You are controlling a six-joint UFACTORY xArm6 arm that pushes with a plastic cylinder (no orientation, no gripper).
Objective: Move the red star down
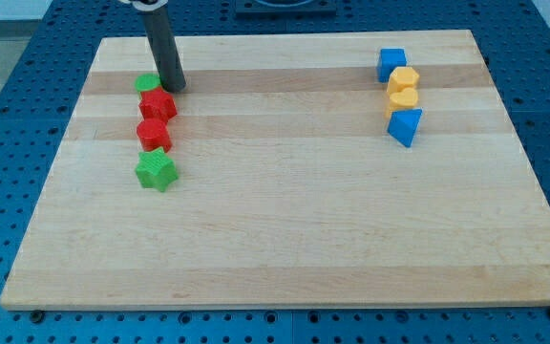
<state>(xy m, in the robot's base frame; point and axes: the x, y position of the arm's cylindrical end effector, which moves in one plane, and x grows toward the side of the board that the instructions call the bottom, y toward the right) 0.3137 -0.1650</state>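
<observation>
Clearly, the bare rod's tip [175, 87], holding nothing, sits just behind the red star [158, 104] near the board's upper left, beside a green block [147, 83]. Pushing down risks jamming the star into the red block [153, 133] and green star [156, 171] directly below; 4 blue and yellow blocks sit well apart at right.

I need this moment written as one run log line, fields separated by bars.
my tip: behind red star, touching | green block: left of tip | red block, green star: below | step: not done
</observation>
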